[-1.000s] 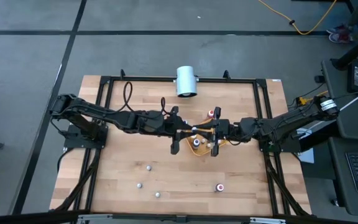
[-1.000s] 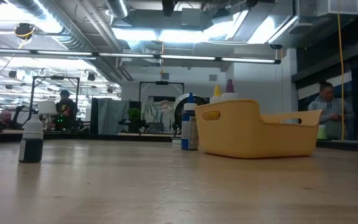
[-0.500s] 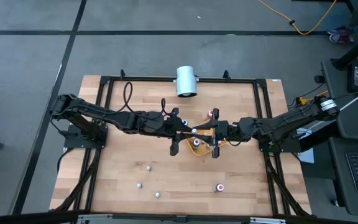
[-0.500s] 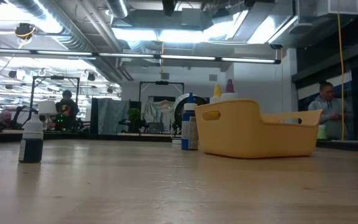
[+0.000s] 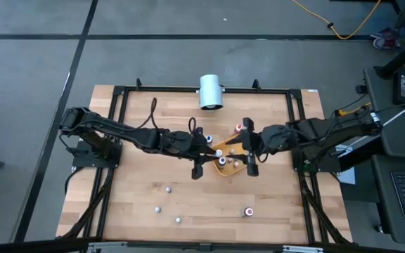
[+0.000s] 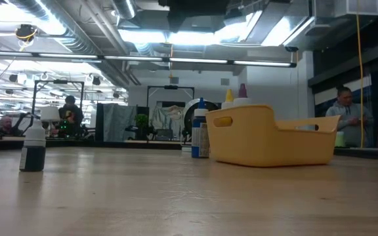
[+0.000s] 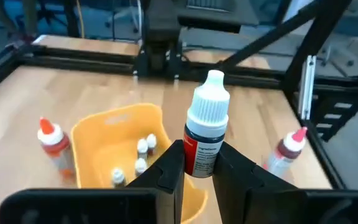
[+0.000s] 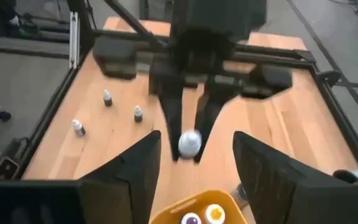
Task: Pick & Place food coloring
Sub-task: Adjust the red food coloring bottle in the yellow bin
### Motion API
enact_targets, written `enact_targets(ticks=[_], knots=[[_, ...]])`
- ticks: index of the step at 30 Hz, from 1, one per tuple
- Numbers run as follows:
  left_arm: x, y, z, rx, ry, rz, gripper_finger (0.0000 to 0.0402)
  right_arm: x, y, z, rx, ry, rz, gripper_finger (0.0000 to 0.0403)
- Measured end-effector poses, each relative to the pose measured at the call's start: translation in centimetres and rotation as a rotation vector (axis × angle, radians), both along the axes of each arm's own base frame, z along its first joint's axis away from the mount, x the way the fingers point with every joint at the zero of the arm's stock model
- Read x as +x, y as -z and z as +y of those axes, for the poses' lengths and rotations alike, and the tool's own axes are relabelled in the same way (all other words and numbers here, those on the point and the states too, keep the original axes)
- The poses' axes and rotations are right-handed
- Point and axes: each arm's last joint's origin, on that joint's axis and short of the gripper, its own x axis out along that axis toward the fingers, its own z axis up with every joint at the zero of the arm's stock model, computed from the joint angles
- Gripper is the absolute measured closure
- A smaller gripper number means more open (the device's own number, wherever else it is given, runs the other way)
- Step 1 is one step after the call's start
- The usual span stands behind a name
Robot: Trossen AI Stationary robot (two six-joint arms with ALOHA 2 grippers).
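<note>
My left gripper [image 7: 202, 171] is shut on a food coloring bottle [image 7: 205, 134] with a white cap and a dark body; it hangs in the air by the left end of the orange-yellow tray [image 5: 228, 160]. My right gripper [image 8: 197, 165] stands open above the tray's right part [image 5: 249, 149], facing that bottle's cap [image 8: 190, 142] with a gap between them. Several small bottles [image 7: 143, 149] stand inside the tray. More bottles stand on their bases on the wood: several pale-capped ones [image 5: 167, 188] near the front and a red one [image 5: 248, 210]. My left gripper pinches the bottle's body [image 7: 197, 163] between its two fingers, below the cap. The fingers come from the table's left, slanting a little downward. The bottle stands upright in the hold with its cap up, lifted clear of table and tray.
A big white cylinder [image 5: 211, 91] lies at the table's far edge. A red bottle [image 5: 239, 128] stands just behind the tray. A dark bottle [image 6: 33, 148] stands alone in the low view. A black frame [image 5: 188, 89] rims the table. People stand in the room beyond.
My right gripper has opened, let go of the bottle that both grippers met at, and drawn back toward the table's right, tipping up closer to level. My left gripper keeps the bottle and has sunk a little by the tray.
</note>
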Motion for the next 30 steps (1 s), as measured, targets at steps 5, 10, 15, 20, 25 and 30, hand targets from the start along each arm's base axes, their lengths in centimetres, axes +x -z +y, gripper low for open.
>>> enact_targets(ticks=[5,10,15,20,25,30], knots=[[0.7,0.9,-0.2,-0.012,0.017,0.012,0.0344,0.9,-0.4,-0.8,0.062,0.027,0.028,0.0199],[0.8,1.2,-0.3,-0.032,0.028,0.017,0.0344,2.3,1.2,-1.6,0.127,0.005,0.151,0.0199],[0.8,1.2,-0.3,-0.032,0.029,0.017,0.0343,3.3,2.3,-2.0,0.171,-0.024,0.215,0.0199],[0.8,1.2,-0.3,-0.033,0.032,0.017,0.0342,3.5,2.5,-1.8,0.174,-0.046,0.222,0.0199],[0.9,1.2,-0.1,-0.028,0.031,0.018,0.0342,3.5,2.5,-1.8,0.167,-0.063,0.222,0.0199],[0.9,1.2,0.2,-0.031,0.033,0.018,0.0341,3.5,2.5,-1.8,0.166,-0.064,0.222,0.0201]])
